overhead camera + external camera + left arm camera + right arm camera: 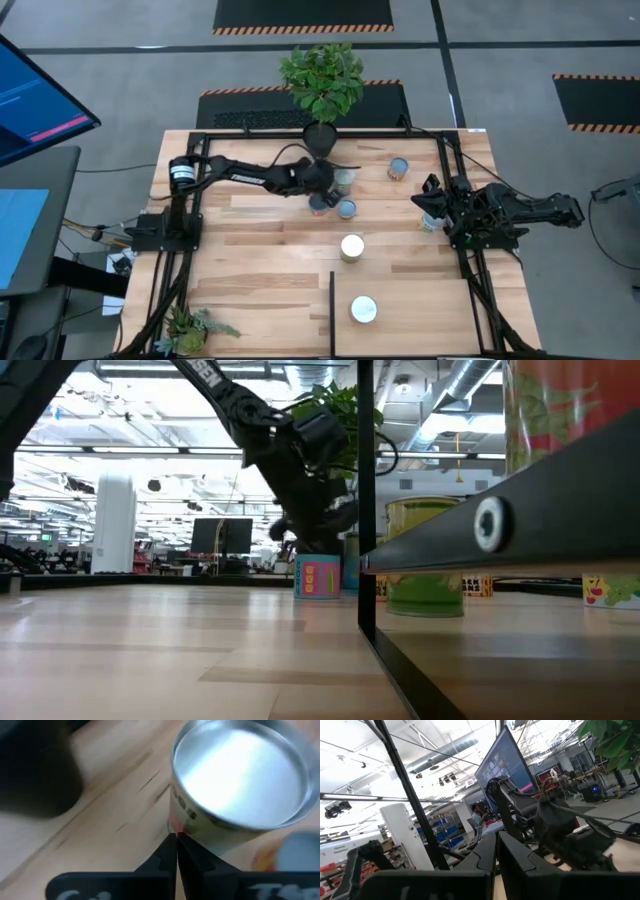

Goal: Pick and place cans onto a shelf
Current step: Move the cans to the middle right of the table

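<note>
Left gripper [322,190]: extended over the middle of the wooden tabletop [250,270], just in front of the black plant pot [320,135]. In the left wrist view its fingers [167,855] are pressed together with no gap and nothing between them. Their tips meet right at the lower side wall of a can.

Can at the left fingertips [240,780]: silvery round top, printed pale side, upright on the wood, directly ahead of the closed tips and touching or nearly touching them; which cannot be told.

Cans near the left gripper: one with a pale-blue top [347,209] just beside the fingers; one [344,180] partly under the gripper by the pot. In the low view a blue and pink labelled can [317,576] stands on the table below the arm.

Other cans: one with a bluish top [398,168] well apart, toward the right arm; a white-topped one [352,246] nearer the table's front; another white-topped one [363,309] nearest the front edge.

Right gripper [432,203]: at the table's right side by the black frame bars. Its fingers [490,855] stand almost together, a thin slit between them, nothing seen held. A small can [430,222] sits on the table well below the raised fingertips.

Shelf [520,510]: seen edge-on in the low view, black bar, cans on and beneath it.
</note>
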Robot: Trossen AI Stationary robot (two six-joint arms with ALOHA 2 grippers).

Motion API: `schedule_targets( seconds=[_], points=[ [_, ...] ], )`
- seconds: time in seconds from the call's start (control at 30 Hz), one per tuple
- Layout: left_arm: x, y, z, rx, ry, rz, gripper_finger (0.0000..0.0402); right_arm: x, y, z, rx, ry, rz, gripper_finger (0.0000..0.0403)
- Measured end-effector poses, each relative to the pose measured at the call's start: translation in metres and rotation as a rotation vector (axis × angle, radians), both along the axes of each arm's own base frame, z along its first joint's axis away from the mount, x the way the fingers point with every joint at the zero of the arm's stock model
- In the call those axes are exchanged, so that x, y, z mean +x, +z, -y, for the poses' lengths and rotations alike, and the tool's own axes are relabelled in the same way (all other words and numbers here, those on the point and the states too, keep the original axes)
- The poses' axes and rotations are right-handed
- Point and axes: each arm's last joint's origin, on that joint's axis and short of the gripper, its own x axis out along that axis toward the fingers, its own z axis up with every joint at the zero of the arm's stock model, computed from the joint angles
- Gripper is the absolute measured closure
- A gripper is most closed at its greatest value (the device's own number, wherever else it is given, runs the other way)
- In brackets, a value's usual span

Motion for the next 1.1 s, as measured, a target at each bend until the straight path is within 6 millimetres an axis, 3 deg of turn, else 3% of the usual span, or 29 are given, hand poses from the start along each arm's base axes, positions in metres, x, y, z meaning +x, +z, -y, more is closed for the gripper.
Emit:
schedule_targets(
  seconds=[0.13,0.4,0.63,0.77,0.97,1.1],
  points=[
    [0.008,0.010,0.005,-0.004,-0.020,0.114,0.0401,0.000,0.000,0.000,0.000,0.000,0.000,0.0356],
    [0.000,0.005,0.019,0.013,-0.025,-0.027,0.0401,0.000,0.000,0.000,0.000,0.000,-0.001,0.0356],
    [0.017,-0.002,0.013,0.044,-0.021,0.143,0.0401,0.000,0.000,0.000,0.000,0.000,0.000,0.0356],
    [0.032,0.008,0.019,-0.019,-0.112,0.212,0.0401,0.000,0.000,0.000,0.001,0.000,0.001,0.0356],
    [0.040,0.033,0.037,0.028,-0.128,0.062,0.0401,0.000,0.000,0.000,0.000,0.000,-0.002,0.0356],
    [0.034,0.055,0.050,0.081,-0.093,-0.200,0.0401,0.000,0.000,0.000,0.000,0.001,-0.004,0.0356]
  ],
)
